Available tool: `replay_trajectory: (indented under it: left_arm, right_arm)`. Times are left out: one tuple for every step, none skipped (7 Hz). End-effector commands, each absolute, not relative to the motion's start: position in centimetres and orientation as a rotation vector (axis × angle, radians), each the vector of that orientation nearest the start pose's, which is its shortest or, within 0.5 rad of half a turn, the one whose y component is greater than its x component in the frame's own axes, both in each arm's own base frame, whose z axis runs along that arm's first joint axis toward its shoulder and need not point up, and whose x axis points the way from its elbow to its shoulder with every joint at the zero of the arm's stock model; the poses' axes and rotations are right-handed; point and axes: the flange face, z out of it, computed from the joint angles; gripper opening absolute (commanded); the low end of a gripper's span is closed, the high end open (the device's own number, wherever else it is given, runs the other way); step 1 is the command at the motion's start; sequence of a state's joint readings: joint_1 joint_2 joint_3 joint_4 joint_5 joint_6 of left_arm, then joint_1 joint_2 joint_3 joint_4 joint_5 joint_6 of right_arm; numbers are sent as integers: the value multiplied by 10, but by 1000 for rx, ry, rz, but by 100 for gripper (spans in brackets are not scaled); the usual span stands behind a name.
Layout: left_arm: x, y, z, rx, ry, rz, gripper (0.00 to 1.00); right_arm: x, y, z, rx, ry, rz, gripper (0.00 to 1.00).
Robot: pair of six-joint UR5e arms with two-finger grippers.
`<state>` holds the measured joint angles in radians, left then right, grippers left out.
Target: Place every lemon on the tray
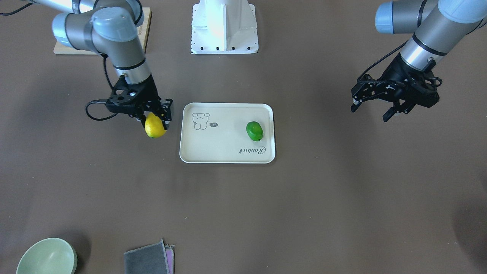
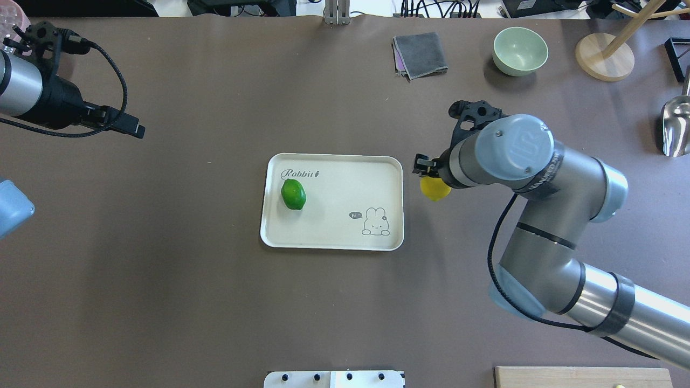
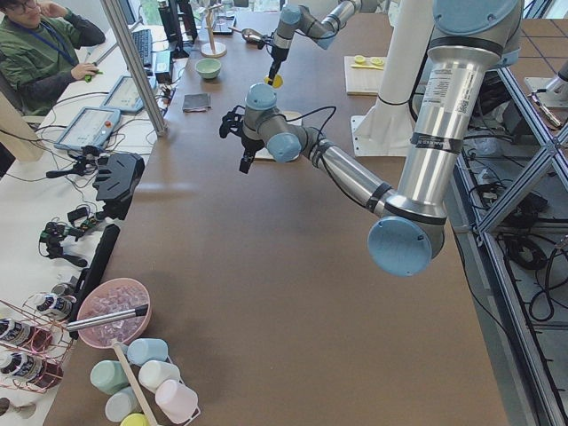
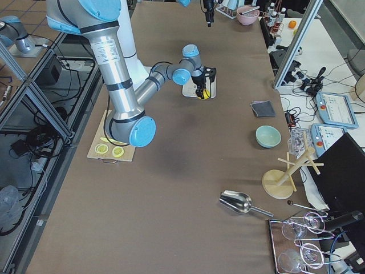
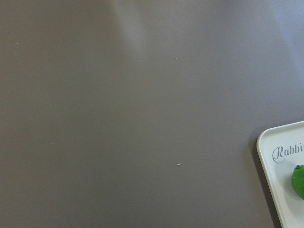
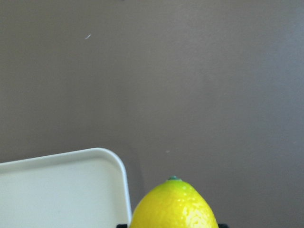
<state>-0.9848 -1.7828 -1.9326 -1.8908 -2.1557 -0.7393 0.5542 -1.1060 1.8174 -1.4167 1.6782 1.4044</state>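
Note:
The cream tray (image 1: 228, 154) (image 2: 334, 237) lies mid-table. The green lemon (image 1: 254, 131) (image 2: 294, 194) rests on it near the "Rabbit" script. My right gripper (image 1: 155, 118) is shut on the yellow lemon (image 1: 155, 127) (image 2: 434, 189) and holds it above the table, just outside the tray's short edge by the rabbit drawing. In the right wrist view the yellow lemon (image 6: 173, 209) sits at the bottom, with the tray corner (image 6: 61, 190) beside it. My left gripper (image 1: 371, 111) is open and empty, well off the tray's other side. The left wrist view shows the tray corner (image 5: 280, 142) and part of the green lemon (image 5: 299, 183).
A green bowl (image 2: 519, 50) and a folded grey cloth (image 2: 419, 54) lie at the far edge. A wooden stand (image 2: 604, 56) and a metal scoop (image 2: 676, 129) are at the far right. A wooden cutting board (image 2: 582, 377) lies near the robot base (image 1: 224, 30).

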Motion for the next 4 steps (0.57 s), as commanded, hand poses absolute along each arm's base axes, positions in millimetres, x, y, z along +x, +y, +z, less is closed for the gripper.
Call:
replay_trajectory:
  left_arm:
    - [237,-498,337,347,971,111,98]
    - [237,-498,338,351,976,113,98]
    - [236,-497,338,351,976,113,98]
    - [236,-496,339,350,975,113,98]
  right_arm:
    - [-581,-434,211,219,-839,403,0]
    - [-588,-437,214,221,-829,401,0]
    - [-588,-438,216,220,-818,402,62]
    - [-582,-445,219,225,-809,406,100]
